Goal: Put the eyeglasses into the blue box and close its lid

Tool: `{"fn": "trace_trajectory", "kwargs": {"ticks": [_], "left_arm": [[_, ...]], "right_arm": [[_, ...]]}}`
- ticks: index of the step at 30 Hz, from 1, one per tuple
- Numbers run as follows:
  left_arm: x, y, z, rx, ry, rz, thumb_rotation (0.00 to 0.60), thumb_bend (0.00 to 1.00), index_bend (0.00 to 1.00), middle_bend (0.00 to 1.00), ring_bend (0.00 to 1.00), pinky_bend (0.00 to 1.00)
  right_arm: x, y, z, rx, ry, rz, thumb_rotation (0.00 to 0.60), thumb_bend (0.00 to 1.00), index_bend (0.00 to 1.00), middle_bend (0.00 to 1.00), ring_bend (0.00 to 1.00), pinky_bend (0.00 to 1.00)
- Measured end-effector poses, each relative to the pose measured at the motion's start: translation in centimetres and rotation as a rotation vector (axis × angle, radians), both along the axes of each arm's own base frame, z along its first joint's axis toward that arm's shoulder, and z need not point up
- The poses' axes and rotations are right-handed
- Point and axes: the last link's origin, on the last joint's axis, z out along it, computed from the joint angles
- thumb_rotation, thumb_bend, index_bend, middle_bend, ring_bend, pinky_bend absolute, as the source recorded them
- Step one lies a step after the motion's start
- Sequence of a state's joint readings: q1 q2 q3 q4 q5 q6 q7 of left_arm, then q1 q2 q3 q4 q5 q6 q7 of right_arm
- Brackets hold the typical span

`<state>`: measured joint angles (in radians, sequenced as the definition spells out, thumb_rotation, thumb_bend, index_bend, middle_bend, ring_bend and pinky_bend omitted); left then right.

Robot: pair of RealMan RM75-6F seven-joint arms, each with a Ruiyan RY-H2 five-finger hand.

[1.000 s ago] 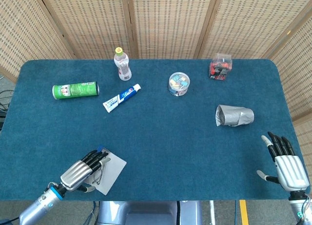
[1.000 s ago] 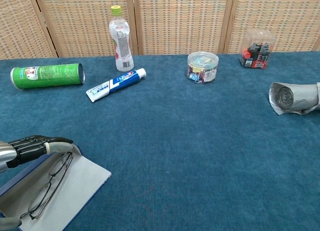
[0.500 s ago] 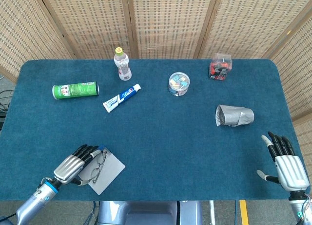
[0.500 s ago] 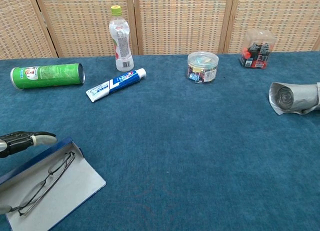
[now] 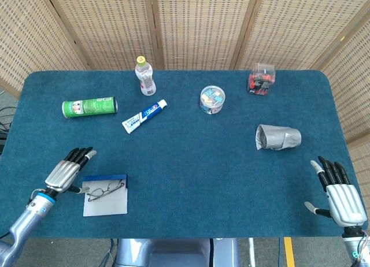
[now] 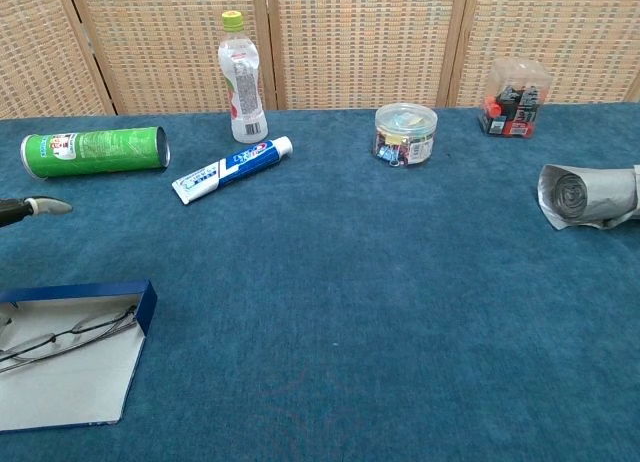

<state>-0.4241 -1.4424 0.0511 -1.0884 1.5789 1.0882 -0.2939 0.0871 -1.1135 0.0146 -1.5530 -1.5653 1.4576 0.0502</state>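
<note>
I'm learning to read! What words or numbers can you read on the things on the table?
None can be read for sure.
Toothpaste tube: blue and red lettering, too blurred.
Green can: white label with print, too small.
Bottle: label with red and green print, too small.
Round tub and clear box: no readable text.

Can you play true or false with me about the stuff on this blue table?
1. The eyeglasses lie in the open blue box. True.
2. The left hand is holding the eyeglasses. False: it is beside the box, holding nothing, fingers apart.
3. The green can stands upright. False: it lies on its side.
4. The toothpaste tube lies between the green can and the round tub. True.
5. The right hand grips the grey roll. False: it is open and well apart from it.
</note>
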Motion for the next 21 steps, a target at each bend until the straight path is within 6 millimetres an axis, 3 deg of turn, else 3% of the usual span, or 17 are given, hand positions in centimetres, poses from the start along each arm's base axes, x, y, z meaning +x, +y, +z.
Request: {"fn": "trace_trajectory", "kwargs": {"ticks": [10,17,21], "left_arm": [[1.3,4.2,-0.1,0.056,-0.027,0.033,0.6,0.0,0.0,0.0,0.0,0.0],[1.6,4.0,1.7,0.086,-0.073,0.018,0.6,0.0,0.0,0.0,0.0,0.0],[2.0,2.7,2.7,0.083,-0.113,-0.026,0.6,0.0,0.0,0.0,0.0,0.0]], "right_arm": [[0.0,0.0,0.0,0.001,-0.006,-0.003,0.6,0.0,0.0,0.0,0.0,0.0],[0.0,0.0,0.0,0.004,-0.005,-0.004,0.6,0.0,0.0,0.0,0.0,0.0],[0.0,0.0,0.0,0.004,-0.007,-0.005,0.6,0.0,0.0,0.0,0.0,0.0]]}}
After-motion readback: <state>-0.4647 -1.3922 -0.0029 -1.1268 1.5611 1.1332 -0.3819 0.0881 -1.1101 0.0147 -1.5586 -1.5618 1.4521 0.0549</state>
